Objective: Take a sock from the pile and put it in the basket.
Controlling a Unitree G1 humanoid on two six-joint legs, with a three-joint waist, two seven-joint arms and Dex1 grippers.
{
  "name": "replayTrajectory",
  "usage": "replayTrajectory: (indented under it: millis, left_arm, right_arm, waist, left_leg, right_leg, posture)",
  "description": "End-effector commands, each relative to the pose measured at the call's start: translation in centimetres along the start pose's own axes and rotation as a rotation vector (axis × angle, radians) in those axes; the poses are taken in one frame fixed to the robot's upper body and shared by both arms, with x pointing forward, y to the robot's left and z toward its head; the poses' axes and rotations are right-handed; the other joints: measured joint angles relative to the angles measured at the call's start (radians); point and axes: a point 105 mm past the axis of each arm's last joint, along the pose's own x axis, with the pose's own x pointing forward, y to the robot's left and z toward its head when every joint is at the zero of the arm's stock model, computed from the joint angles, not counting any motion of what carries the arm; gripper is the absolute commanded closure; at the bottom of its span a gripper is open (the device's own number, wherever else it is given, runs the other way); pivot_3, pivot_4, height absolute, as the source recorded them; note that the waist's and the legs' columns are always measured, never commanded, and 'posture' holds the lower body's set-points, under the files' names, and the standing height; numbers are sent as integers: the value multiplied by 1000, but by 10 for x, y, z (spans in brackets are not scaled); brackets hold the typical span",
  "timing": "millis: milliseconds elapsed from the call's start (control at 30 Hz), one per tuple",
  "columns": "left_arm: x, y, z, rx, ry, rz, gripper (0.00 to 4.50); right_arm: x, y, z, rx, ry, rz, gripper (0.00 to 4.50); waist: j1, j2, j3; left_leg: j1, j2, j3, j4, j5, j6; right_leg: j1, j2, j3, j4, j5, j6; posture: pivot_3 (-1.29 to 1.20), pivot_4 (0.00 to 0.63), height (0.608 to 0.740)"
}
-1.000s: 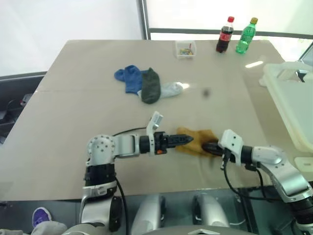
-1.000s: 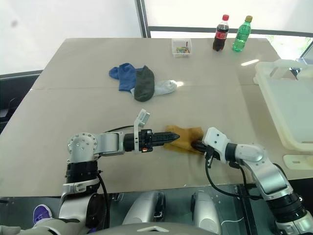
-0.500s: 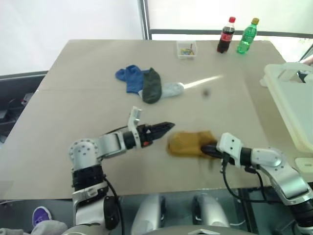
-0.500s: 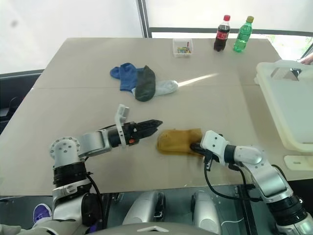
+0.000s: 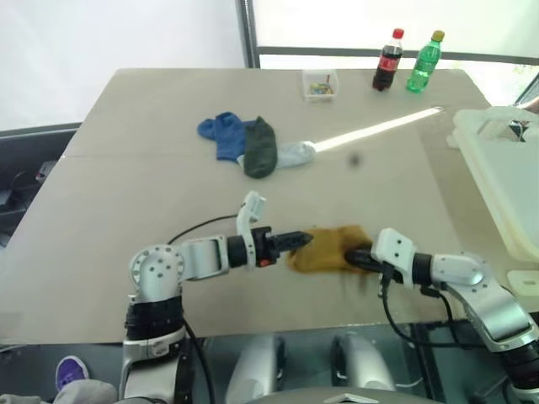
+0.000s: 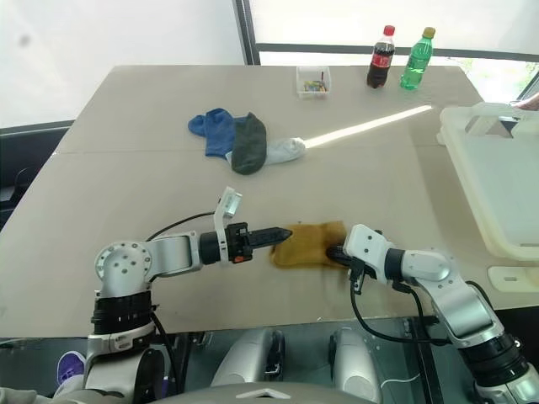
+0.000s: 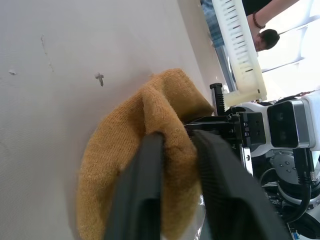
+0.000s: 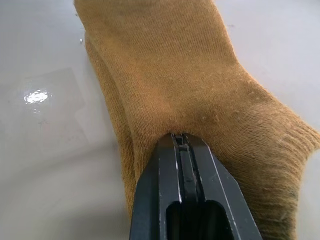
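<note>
Left gripper [image 5: 305, 239] returned, pinching mustard sock [image 5: 330, 249]

Mustard sock [image 5: 327, 248] flat on table; pile [image 5: 253, 145] (3 socks) beyond; basket [image 5: 505, 172] right.

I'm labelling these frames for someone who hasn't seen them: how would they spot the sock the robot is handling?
On the beige table, look at the near edge, well short of the pile. The mustard yellow sock lies flat there between the left gripper and right gripper, alone and the only yellow one.
</note>
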Motion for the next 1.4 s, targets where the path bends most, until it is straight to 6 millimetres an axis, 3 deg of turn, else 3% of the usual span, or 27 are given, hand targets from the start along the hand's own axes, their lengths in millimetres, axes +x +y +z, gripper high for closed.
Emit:
replayTrajectory:
  millis: [33,167,333,433,833,933,1033,1067,1400]
  left_arm:
    - [-7,-9,10,2,-38,-45,4476]
    - [-9,-7,9,-1,-18,-13,4476]
    - [-9,13,-5,10,55,126,4476]
    - [-13,21,-1,30,37,187,4476]
    - [-45,10,16,68,-13,110,4476]
    - [-54,4,15,66,-11,61,3576]
    - [-58,6,9,67,15,74,2069]
    - [-59,3,5,63,30,50,1816]
    - [-46,9,-25,-10,137,53,1816]
  right_arm:
    - [0,3,2,-11,9,22,4500]
    - [-1,6,6,-14,3,33,4500]
    - [0,12,5,-6,9,64,4500]
    - [0,14,3,-2,18,74,4500]
    - [1,13,3,-6,12,72,4500]
    - [1,12,3,-7,13,72,4500]
    - [1,12,3,-9,12,73,4500]
    - [1,12,3,-8,12,74,4500]
    - [0,14,3,-11,13,80,4500]
  waist:
    - [0,0,0]
    - [0,0,0]
    - [0,0,0]
    - [0,0,0]
    - [-1,0,0]
    - [-1,0,0]
    - [-1,0,0]
    - [-1,0,0]
    - [0,0,0]
  left_leg:
    - [0,0,0,0,0,0]
    - [0,0,0,0,0,0]
    - [0,0,0,0,0,0]
    - [0,0,0,0,0,0]
    - [0,0,0,0,0,0]
    - [0,0,0,0,0,0]
    - [0,0,0,0,0,0]
    - [0,0,0,0,0,0]
    - [-1,0,0,0,0,0]
  right_leg:
    - [0,0,0,0,0,0]
    - [0,0,0,0,0,0]
    - [0,0,0,0,0,0]
    - [0,0,0,0,0,0]
    - [-1,0,0,0,0,0]
    - [-1,0,0,0,0,0]
    - [-1,-1,0,0,0,0]
    - [-1,-1,0,0,0,0]
    - [-1,-2,-1,0,0,0]
  posture:
    - [0,150,732]
    - [0,150,732]
    - [0,150,732]
    - [0,150,732]
    - [0,150,732]
    - [0,150,732]
    - [0,150,732]
    - [0,150,732]
    - [0,150,732]
